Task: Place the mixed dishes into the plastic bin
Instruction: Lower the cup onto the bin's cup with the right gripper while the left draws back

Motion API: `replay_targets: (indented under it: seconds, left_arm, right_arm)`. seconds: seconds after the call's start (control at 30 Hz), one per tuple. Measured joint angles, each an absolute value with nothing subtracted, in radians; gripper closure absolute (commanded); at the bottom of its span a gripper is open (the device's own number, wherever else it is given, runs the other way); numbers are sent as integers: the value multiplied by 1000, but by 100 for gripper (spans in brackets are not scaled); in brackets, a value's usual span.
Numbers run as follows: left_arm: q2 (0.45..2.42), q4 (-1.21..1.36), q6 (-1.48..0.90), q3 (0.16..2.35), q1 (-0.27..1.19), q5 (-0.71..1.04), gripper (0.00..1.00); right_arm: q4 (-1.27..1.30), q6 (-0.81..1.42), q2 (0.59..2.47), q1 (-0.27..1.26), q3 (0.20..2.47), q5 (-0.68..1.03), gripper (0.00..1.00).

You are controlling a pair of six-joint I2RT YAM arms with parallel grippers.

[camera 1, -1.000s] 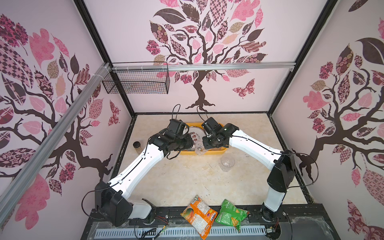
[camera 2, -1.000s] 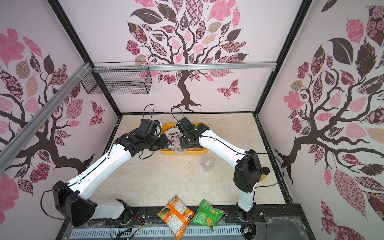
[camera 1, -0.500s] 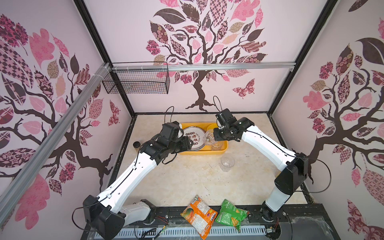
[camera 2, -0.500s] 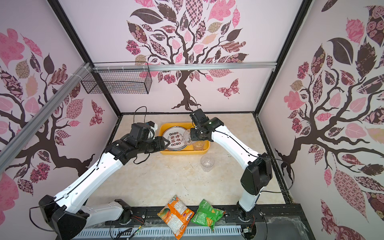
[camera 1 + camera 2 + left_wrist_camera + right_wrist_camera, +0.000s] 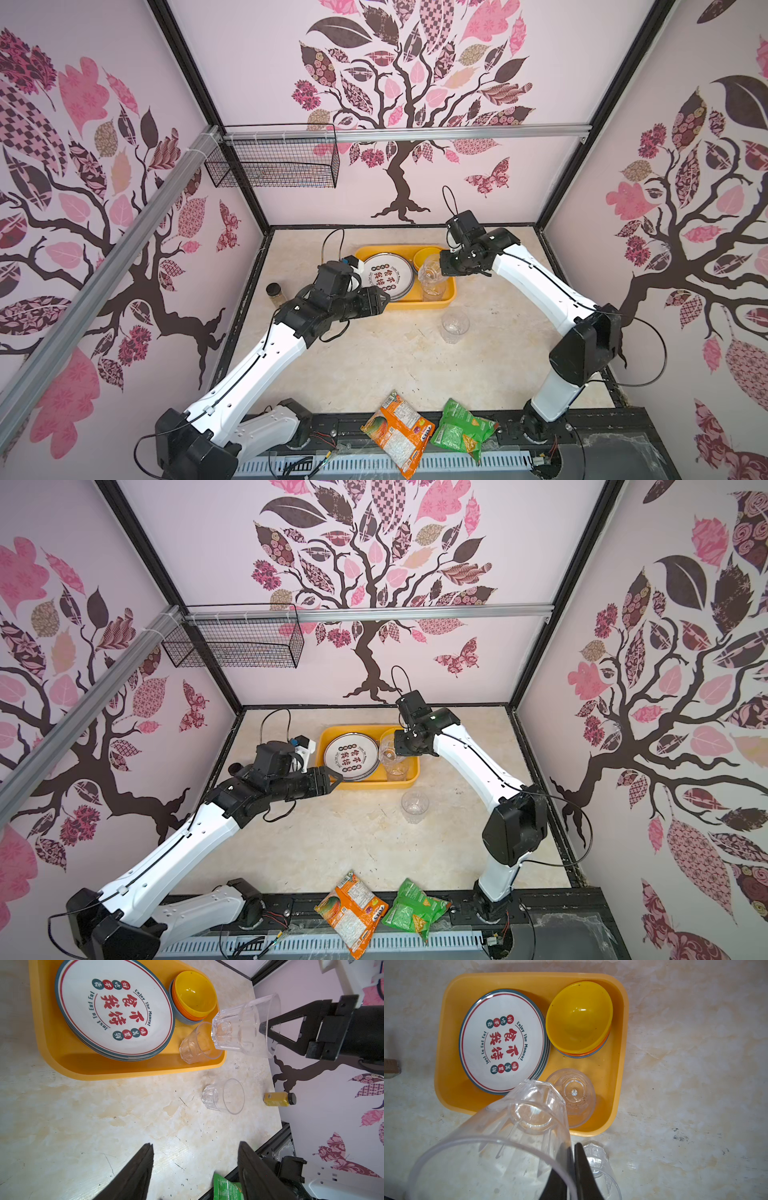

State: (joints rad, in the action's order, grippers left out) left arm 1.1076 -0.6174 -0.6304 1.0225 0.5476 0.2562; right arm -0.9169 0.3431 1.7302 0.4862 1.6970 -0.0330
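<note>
The left gripper (image 5: 195, 1144), jaws wide and empty, hovers at the yellow bin (image 5: 529, 977)'s near-left corner; stacked plates (image 5: 502, 1041), nested bowls (image 5: 579, 1018) and a clear cup (image 5: 574, 1093) crowd its floor; the right gripper (image 5: 572, 1159), reaching over, pinches a second cup (image 5: 500, 1142)'s rim above them; a third cup (image 5: 455, 326) stands just outside.

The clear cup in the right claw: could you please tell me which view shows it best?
The left wrist view: the held cup appears whole, side-on, its rim pinched by the right claw. The right wrist view crops it; both top views show it small.
</note>
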Motion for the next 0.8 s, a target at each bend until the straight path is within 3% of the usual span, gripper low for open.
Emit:
replay_targets:
  seconds: [0.8]
  left_arm:
    - [1109, -602, -628, 966, 543, 271, 30]
  right_arm:
    - [-947, 324, 1820, 462, 1697, -59, 98]
